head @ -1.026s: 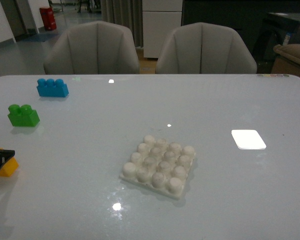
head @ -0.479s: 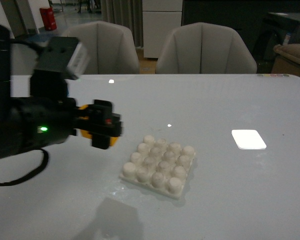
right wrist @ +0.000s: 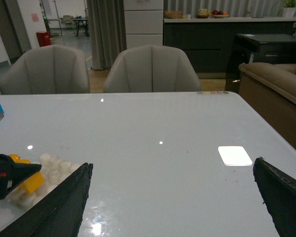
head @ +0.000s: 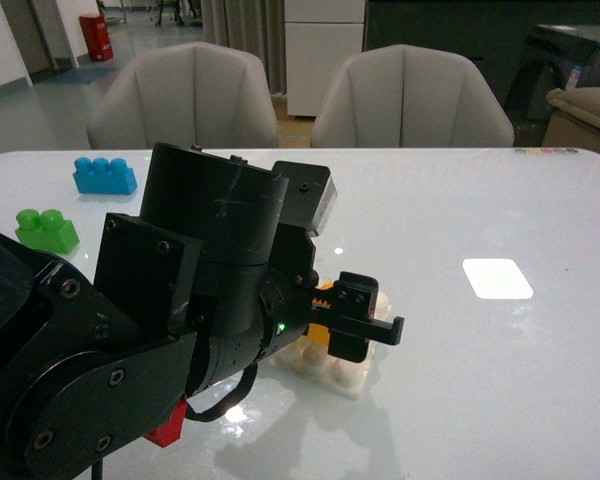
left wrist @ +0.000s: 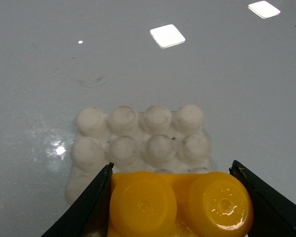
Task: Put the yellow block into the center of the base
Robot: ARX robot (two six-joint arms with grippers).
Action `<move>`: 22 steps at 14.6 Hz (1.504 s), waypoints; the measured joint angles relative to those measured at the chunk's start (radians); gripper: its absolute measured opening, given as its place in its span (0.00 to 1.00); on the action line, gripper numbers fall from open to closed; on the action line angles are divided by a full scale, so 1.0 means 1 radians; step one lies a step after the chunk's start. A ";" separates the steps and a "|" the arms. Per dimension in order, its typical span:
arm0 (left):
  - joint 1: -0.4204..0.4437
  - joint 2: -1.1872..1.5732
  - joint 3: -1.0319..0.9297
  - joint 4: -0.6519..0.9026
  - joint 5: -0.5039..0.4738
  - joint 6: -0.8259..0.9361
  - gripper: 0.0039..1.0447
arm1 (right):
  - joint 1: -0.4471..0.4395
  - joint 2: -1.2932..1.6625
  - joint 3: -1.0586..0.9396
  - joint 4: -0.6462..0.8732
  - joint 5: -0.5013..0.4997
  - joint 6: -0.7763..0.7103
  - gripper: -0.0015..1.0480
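Observation:
My left gripper (head: 367,326) is shut on the yellow block (left wrist: 180,205), held by its two ends with both studs up. In the left wrist view the block hangs over the near rows of the white studded base (left wrist: 143,134); I cannot tell if they touch. In the front view the left arm covers most of the base (head: 348,376), and only a sliver of the yellow block (head: 320,336) shows. My right gripper (right wrist: 170,197) is open and empty over bare table, to the right of the base (right wrist: 52,165), and the yellow block (right wrist: 32,181) shows in its view.
A green two-stud brick (head: 47,230) and a blue three-stud brick (head: 105,175) lie at the table's far left. A bright glare patch (head: 497,278) lies right of the base. Two grey chairs (head: 410,100) stand behind the table's far edge.
My left arm has swung from the table's left edge to the right, carrying the yellow block to over the base. It now hides most of the base in the front view.

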State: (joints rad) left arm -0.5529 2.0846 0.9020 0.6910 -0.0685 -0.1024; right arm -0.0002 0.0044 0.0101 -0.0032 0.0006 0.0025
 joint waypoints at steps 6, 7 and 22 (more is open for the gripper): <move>0.006 0.069 0.074 -0.017 -0.029 -0.038 0.60 | 0.000 0.000 0.000 0.000 0.000 0.000 0.94; 0.006 0.085 0.077 -0.018 -0.030 -0.048 0.60 | 0.000 0.000 0.000 0.000 0.000 0.000 0.94; 0.087 -0.260 -0.034 -0.009 -0.023 -0.130 0.94 | 0.000 0.000 0.000 0.000 0.000 0.000 0.94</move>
State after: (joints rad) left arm -0.4664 1.8244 0.8680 0.6819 -0.0914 -0.2329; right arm -0.0002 0.0044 0.0101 -0.0032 0.0006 0.0029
